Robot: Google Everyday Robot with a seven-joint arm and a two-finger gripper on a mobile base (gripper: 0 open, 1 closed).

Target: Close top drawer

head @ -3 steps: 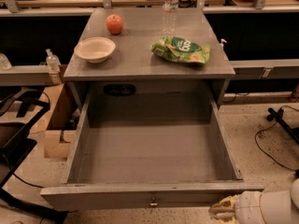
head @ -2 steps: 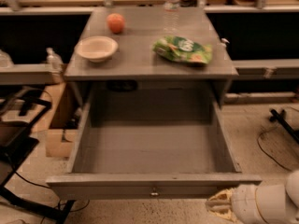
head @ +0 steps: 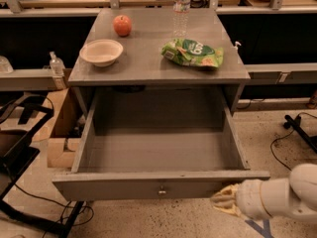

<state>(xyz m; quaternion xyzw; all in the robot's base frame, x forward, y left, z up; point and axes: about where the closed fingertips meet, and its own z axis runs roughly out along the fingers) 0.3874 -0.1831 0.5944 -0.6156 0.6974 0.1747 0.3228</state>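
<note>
The top drawer [head: 158, 152] is pulled wide open, an empty deep grey box. Its long flat front panel [head: 124, 187] faces me, with a small round metal knob [head: 161, 191] at the middle. My gripper [head: 224, 202] comes in from the lower right on a white arm [head: 280, 199]. Its tan tip sits at the right part of the front panel, just below the panel's lower edge, right of the knob.
On the grey cabinet top [head: 148, 63] lie a red apple [head: 122, 25], a white bowl [head: 101, 51], a green chip bag [head: 193, 52] and a clear water bottle [head: 182, 4]. A cardboard box [head: 62, 133] and black cables lie on the floor at the left.
The drawer has slid in a little, so its front sits higher in frame. My gripper has moved closer to the right part of the front panel.
</note>
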